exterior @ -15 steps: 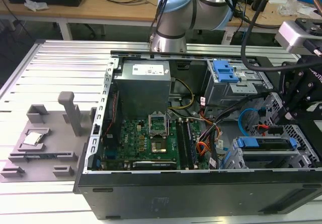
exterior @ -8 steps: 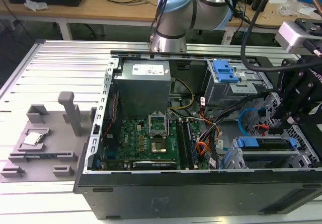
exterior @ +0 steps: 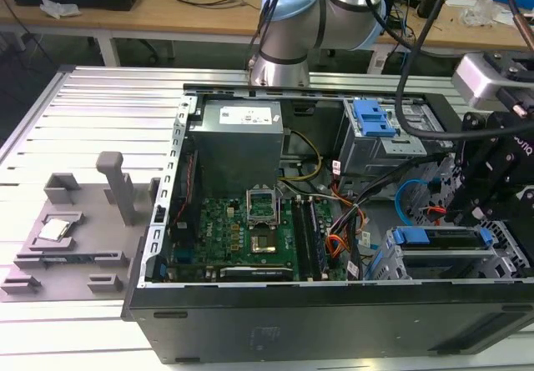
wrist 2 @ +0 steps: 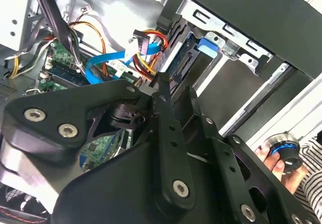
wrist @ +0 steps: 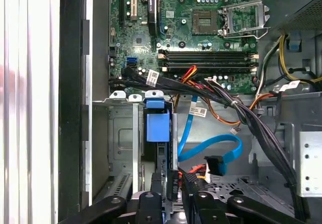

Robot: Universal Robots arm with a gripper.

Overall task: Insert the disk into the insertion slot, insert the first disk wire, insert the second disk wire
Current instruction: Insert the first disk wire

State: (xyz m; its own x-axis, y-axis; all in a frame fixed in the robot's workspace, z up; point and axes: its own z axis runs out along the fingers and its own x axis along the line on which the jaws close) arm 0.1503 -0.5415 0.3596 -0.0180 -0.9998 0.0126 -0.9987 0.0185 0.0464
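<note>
While gripper [wrist: 172, 193] hangs over it, disk [wrist: 157, 127] partly hidden in insertion slot [wrist: 122, 136]

Disk [wrist: 156, 127], blue carrier end showing, sits seated in the slot [wrist: 121, 138], a perforated grey sheet-metal cage. Second wire [wrist: 211, 147], flat and blue, curls in a loop just beside the slot and ends in a dark plug. First wire [wrist 2: 149, 39], a red-orange-black bundle with a dark plug, lies near the slot.

A lab: cluttered workbenches [exterior: 167, 8] behind a slotted aluminium table [exterior: 92, 104].
</note>
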